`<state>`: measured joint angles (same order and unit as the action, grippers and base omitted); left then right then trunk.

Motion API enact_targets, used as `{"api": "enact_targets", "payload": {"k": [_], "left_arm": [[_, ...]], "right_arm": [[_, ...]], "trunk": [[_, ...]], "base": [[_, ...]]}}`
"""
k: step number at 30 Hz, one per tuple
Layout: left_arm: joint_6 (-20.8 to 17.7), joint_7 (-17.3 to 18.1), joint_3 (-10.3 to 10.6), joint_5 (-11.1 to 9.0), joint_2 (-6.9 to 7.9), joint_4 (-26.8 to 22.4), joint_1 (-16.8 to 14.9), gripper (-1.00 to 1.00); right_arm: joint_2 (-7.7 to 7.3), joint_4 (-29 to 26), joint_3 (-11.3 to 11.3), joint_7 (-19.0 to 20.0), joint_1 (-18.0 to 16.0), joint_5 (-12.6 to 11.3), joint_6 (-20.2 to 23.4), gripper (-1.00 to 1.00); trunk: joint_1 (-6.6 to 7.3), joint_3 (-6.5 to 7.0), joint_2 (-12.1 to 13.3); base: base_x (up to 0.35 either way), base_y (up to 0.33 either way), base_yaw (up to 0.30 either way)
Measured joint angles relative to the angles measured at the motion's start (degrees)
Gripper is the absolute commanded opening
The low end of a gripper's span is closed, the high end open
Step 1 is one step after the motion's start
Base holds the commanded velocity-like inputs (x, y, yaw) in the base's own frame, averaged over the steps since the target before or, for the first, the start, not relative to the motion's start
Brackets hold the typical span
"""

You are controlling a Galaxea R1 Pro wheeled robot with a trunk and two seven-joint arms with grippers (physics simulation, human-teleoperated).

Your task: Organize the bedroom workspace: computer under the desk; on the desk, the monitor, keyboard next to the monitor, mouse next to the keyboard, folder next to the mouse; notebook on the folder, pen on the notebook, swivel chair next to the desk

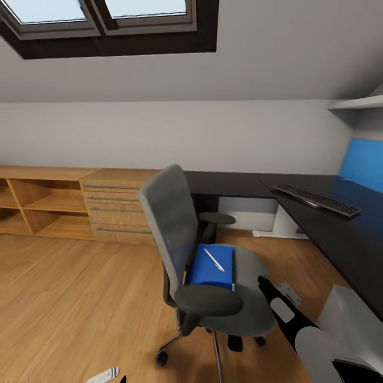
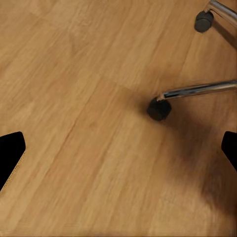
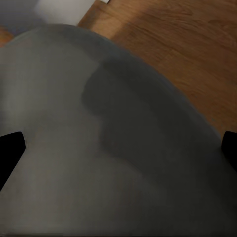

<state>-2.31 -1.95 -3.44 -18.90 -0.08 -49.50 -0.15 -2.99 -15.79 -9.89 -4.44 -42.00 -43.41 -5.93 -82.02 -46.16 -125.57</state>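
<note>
The grey swivel chair stands on the wooden floor, apart from the black-topped desk. On its seat lies the blue folder with the pale pen on top. The keyboard rests on the desk near the blue back panel. The computer, a pale grey case, stands by the desk's front edge. My right gripper hangs open just over the seat's edge. My left gripper is open above bare floor, near a chair caster. The monitor, mouse and notebook are out of view.
Light wooden cabinets with shelves and drawers line the back wall at the left. A small white item with red dots beside the chair is part of my left gripper. Open floor spreads left of the chair.
</note>
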Motion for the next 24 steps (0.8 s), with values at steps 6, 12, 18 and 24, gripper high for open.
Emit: {"api": "enact_targets", "payload": {"k": [6,12,18,24], "left_arm": [[0.0,0.0,0.1,0.0,0.00,0.0,0.0,1.00],[-0.1,0.0,0.3,0.0,0.00,0.1,0.0,1.00],[0.0,-0.1,1.6,0.0,0.00,0.8,0.0,1.00],[0.0,-0.1,1.7,0.0,0.05,0.8,0.0,1.00]], "right_arm": [[0.12,0.0,0.0,-0.1,0.0,0.2,-0.1,1.00],[0.15,0.0,0.0,-0.1,0.0,0.3,-0.2,1.00],[0.19,-0.1,0.3,0.1,0.0,-0.1,-0.1,1.00],[0.14,-0.1,0.3,0.1,0.0,-0.1,-0.1,1.00]], "trunk": [[0.00,0.27,0.0],[0.00,0.43,0.0],[0.00,0.45,0.0],[0.00,0.46,0.0]], "base": [[0.000,0.000,0.244],[0.000,0.000,0.249],[0.000,0.000,0.047],[0.000,0.000,0.002]]}}
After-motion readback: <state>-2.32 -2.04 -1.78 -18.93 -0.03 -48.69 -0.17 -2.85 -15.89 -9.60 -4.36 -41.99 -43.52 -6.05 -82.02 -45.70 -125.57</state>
